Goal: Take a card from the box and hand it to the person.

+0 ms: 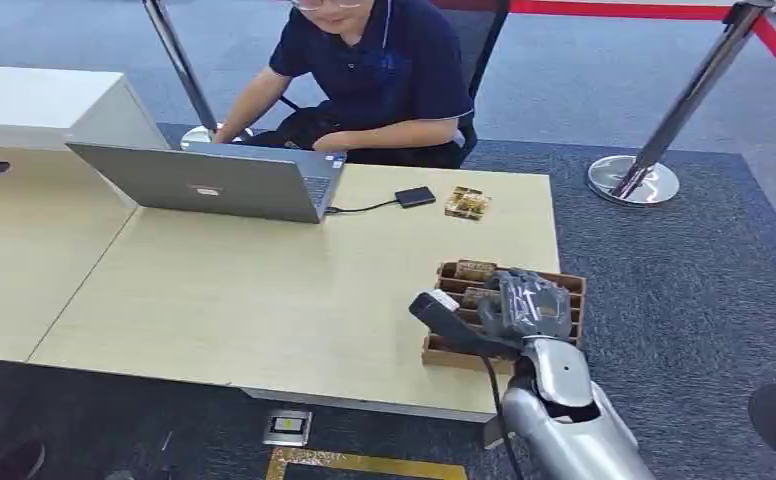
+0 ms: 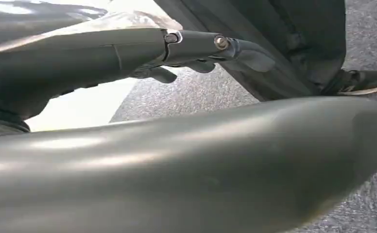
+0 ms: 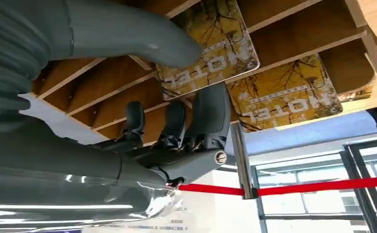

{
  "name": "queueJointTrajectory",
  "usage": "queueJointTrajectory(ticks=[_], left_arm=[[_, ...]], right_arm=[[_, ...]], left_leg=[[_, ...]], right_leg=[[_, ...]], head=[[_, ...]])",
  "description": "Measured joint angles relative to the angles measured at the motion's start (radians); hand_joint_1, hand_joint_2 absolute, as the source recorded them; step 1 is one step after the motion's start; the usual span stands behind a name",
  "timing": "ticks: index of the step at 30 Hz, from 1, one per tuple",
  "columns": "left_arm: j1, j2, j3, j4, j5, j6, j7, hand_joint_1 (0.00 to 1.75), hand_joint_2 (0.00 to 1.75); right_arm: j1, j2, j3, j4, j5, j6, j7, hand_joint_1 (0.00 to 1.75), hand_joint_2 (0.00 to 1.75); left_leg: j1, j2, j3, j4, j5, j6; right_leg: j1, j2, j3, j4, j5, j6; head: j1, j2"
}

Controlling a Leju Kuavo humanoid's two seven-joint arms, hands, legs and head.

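Head view is showing the right hand [image 1: 526, 305] reaching down into the box [image 1: 568, 285], a brown slotted tray sitting at the near right corner of the desk [image 1: 264, 290]. Right wrist view is showing that hand [image 3: 177, 116] closing on a card [image 3: 211, 48], a yellow one printed with the word HOTEL: the thick grey thumb is pressing on its face while the darker fingers [image 3: 211, 116] are curling against its other side, so the card is being pinched between them. That card is still standing among the wooden dividers of the box [image 3: 298, 29], tilted, with a second card [image 3: 288, 94] of the same print lying in the slot just beside it.

Left wrist view is showing the left hand [image 2: 196, 53] hanging over grey carpet, its fingers only partly visible, so I cannot tell how far it is open.

Beyond the box, near the desk's far edge, a small gold packet [image 1: 467, 203] is lying beside a black puck [image 1: 415, 197] wired to a laptop [image 1: 214, 180]. A person [image 1: 374, 70] in a dark shirt is sitting behind the laptop.
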Motion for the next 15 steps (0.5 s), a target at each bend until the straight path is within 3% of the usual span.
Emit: queueJointTrajectory(ticks=[5, 7, 15], left_arm=[[0.0, 0.0, 0.0, 0.0, 0.0, 0.0, 0.0, 0.0, 0.0], [0.0, 0.0, 0.0, 0.0, -0.001, 0.0, 0.0, 0.0, 0.0], [0.0, 0.0, 0.0, 0.0, -0.003, 0.0, 0.0, 0.0, 0.0]], right_arm=[[-0.002, 0.0, 0.0, 0.006, -0.006, -0.008, -0.007, 1.31, 1.75], [-0.003, 0.0, 0.0, 0.009, -0.012, -0.012, -0.011, 1.47, 1.75], [-0.004, -0.002, 0.004, 0.009, -0.027, -0.018, -0.02, 1.48, 1.75]], left_leg=[[0.0, 0.0, 0.0, 0.0, 0.0, 0.0], [0.0, 0.0, 0.0, 0.0, 0.0, 0.0], [0.0, 0.0, 0.0, 0.0, 0.001, 0.0]], right_leg=[[0.0, 0.0, 0.0, 0.0, 0.0, 0.0], [0.0, 0.0, 0.0, 0.0, 0.0, 0.0], [0.0, 0.0, 0.0, 0.0, 0.0, 0.0]], head=[[0.0, 0.0], [0.0, 0.0], [0.0, 0.0]])
